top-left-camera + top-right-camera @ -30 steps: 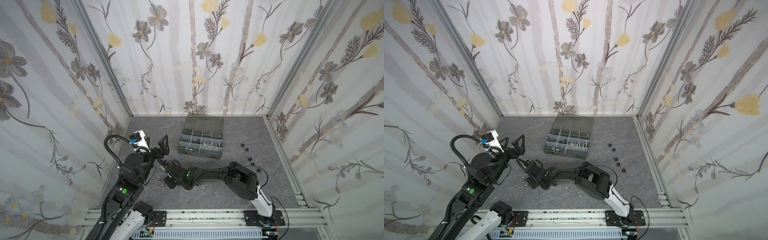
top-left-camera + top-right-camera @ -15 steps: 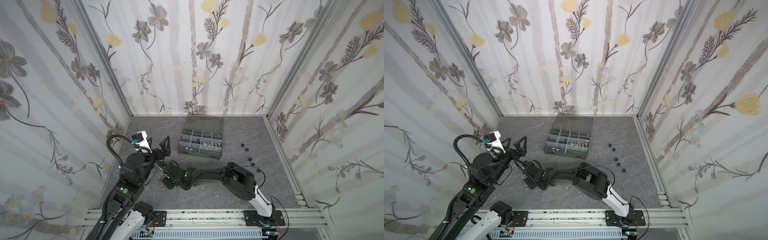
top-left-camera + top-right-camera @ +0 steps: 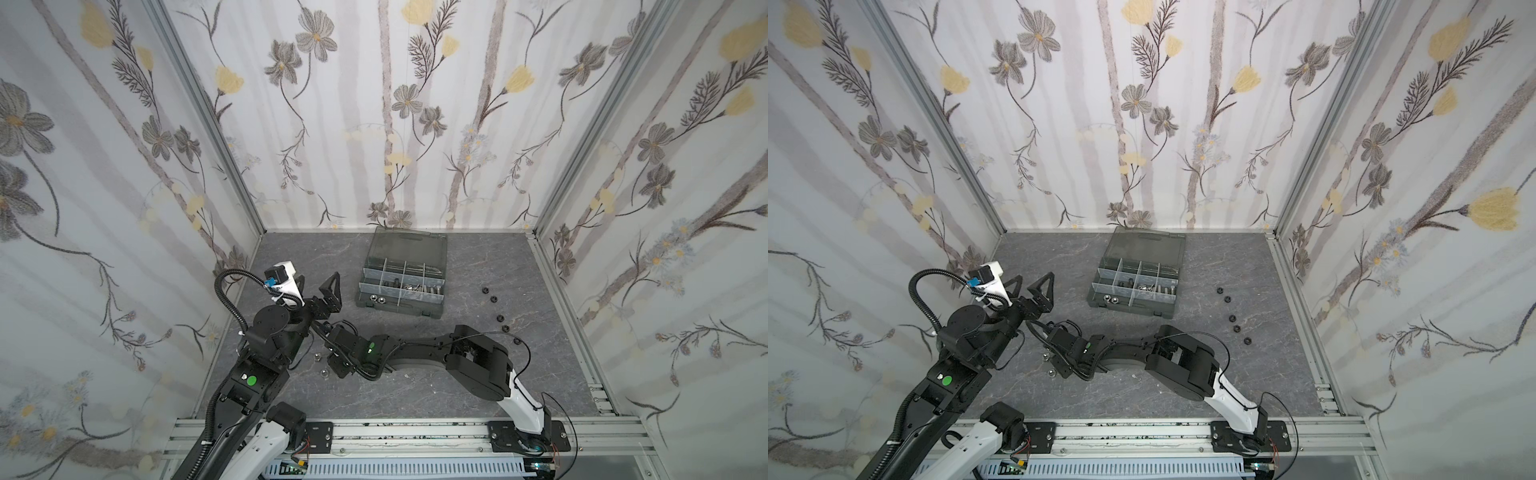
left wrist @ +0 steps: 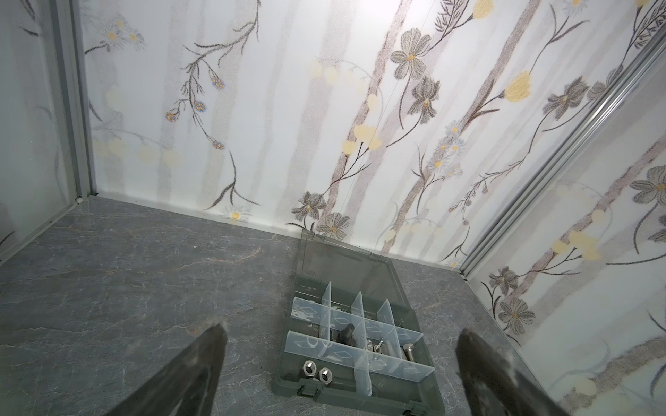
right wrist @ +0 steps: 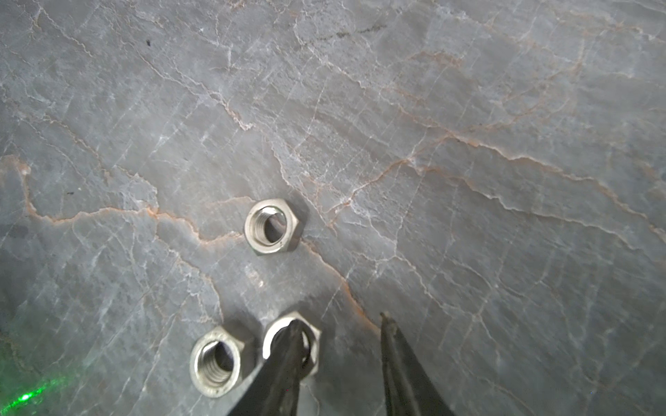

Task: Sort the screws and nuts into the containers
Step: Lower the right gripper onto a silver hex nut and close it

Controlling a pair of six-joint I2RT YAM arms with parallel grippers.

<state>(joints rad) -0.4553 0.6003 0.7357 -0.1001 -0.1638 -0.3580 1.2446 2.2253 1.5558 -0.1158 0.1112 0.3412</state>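
Note:
Three silver hex nuts lie on the grey floor in the right wrist view: one apart point(image 5: 272, 226) and two side by side point(image 5: 215, 361). My right gripper point(image 5: 340, 320) is open, with one fingertip point(image 5: 293, 335) poking into the hole of the nearer nut point(image 5: 313, 342) and the other finger standing clear beside it. Both top views show this gripper point(image 3: 336, 368) point(image 3: 1063, 368) low at the front left. The left gripper point(image 3: 316, 284) point(image 4: 342, 335) hangs wide open and empty, facing the organizer's containers point(image 4: 360, 394). Inside are screws point(image 4: 347, 331) and two silver nuts point(image 4: 309, 367).
The organizer case point(image 3: 399, 309) point(image 3: 1129, 309) stands mid-back, its lid open against the rear wall. Several black nuts point(image 3: 500, 318) point(image 3: 1232, 318) trail along the floor at the right. The two arms cross closely at the front left. Patterned walls enclose the floor.
The right gripper's jaws have not yet closed around the nut. The left arm has shifted a little toward the case, still wide open.

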